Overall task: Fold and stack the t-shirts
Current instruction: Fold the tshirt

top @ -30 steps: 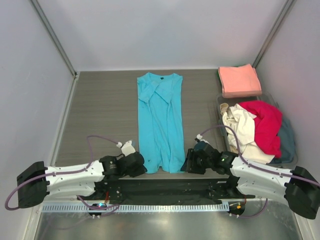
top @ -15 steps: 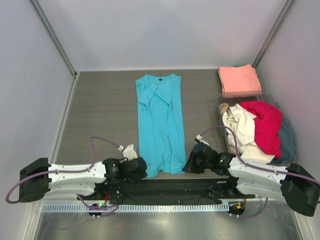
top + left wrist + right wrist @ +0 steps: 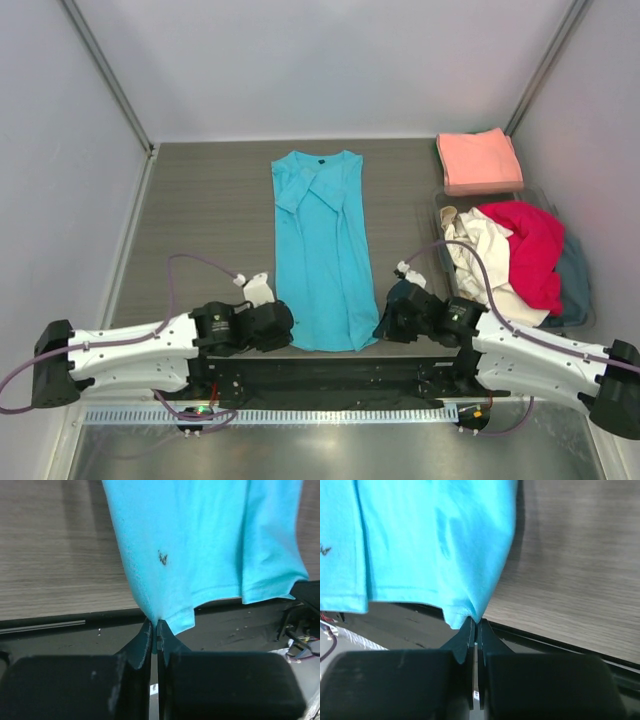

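Note:
A turquoise t-shirt (image 3: 322, 250) lies lengthwise in the table's middle, sleeves folded in, its dark neck label at the far end. My left gripper (image 3: 285, 330) is shut on its near left hem corner (image 3: 160, 615). My right gripper (image 3: 378, 325) is shut on its near right hem corner (image 3: 470, 612). The hem hangs just short of the table's near edge. A folded salmon-pink t-shirt (image 3: 478, 160) lies at the far right. Red (image 3: 530, 250), cream (image 3: 485, 260) and grey-blue (image 3: 575, 275) t-shirts lie crumpled in a bin.
The clear plastic bin (image 3: 440, 205) stands at the right side, just behind my right arm. White walls close the table on three sides. A black rail (image 3: 330, 375) runs along the near edge between the arm bases.
Both grippers have lifted the turquoise shirt's hem corners off the table. The hem is now raised and the rest of the shirt has barely shifted.

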`<state>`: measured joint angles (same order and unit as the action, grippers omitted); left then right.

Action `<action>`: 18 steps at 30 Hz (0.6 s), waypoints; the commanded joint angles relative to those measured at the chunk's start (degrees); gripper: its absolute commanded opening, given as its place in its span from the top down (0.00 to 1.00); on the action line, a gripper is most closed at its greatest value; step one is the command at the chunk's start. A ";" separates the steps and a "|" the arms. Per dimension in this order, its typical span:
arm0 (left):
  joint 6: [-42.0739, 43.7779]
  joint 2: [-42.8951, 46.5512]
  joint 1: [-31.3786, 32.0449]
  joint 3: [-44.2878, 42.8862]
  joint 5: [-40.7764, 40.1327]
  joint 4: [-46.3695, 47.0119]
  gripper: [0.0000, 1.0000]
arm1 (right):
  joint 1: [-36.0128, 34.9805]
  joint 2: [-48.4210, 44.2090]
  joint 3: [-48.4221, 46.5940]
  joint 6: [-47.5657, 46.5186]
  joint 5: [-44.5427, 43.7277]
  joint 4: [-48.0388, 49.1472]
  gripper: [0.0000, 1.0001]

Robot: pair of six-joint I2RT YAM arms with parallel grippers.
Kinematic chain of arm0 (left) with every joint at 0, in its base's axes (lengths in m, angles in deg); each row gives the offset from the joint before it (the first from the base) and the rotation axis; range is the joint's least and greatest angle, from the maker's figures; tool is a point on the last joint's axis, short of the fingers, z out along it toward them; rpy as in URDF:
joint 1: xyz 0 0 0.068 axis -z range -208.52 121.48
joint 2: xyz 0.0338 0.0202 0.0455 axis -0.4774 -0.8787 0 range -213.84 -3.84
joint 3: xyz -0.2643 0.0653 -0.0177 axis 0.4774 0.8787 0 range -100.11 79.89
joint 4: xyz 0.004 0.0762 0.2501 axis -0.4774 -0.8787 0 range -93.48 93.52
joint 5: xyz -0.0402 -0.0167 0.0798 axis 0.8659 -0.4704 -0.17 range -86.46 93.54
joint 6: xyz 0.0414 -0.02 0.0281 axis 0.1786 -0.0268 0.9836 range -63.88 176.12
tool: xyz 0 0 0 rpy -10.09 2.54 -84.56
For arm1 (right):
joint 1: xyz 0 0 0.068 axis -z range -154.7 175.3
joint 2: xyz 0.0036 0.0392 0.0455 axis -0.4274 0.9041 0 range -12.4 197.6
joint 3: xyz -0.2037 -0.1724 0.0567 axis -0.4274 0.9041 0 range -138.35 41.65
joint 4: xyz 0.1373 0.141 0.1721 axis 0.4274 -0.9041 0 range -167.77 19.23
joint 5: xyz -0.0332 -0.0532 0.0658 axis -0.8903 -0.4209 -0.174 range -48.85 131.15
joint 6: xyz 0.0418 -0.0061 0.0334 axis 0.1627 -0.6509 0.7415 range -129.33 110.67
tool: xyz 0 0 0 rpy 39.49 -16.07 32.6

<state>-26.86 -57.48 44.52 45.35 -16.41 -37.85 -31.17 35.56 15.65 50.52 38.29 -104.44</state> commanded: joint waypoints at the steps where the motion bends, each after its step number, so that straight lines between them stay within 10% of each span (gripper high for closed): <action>1: 3.69 0.91 0.09 -7.10 -7.54 -7.49 1.00 | -0.31 2.39 -7.38 -2.63 -7.32 -3.77 0.99; 18: 35.94 -14.01 -31.27 -26.53 1.21 -1.71 1.00 | 17.08 32.16 -43.07 -28.64 -12.45 -4.56 0.99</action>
<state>0.05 -68.43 17.48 22.68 -19.03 -44.23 -16.41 63.98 -21.96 28.93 26.86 -109.95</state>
